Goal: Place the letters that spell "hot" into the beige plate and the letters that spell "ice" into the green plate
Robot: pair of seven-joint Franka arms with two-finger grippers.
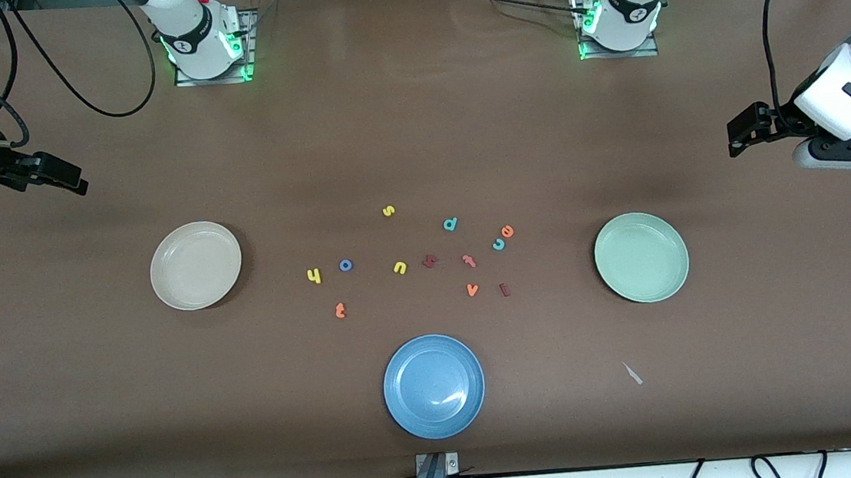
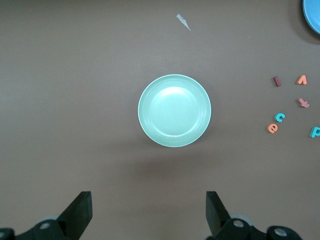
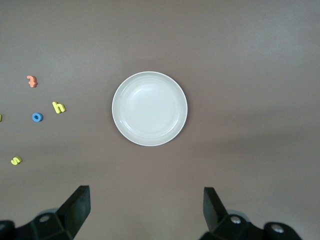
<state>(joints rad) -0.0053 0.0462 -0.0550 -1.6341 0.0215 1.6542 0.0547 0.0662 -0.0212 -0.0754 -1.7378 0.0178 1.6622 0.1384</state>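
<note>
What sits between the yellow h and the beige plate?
Nothing visible: bare table lies between the yellow h and the beige plate. The blue o and orange t lie toward the left arm's end from the h, away from the plate.

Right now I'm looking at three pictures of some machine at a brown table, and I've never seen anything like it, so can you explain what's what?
These are two robot arms bolted along one edge of a brown table. The wide picture comes from a high camera facing them. The other two come from cameras on each arm's wrist, looking straight down past that arm's own hand.

The left hand hangs open over the table beside the green plate, holding nothing. The right hand hangs open beside the beige plate, also holding nothing.

Between those plates lie small foam letters, none in a plate yet: a yellow h, blue o and orange t toward the beige plate; a dark red i, teal c and orange e toward the green one. A blue plate sits nearest the front camera.
</note>
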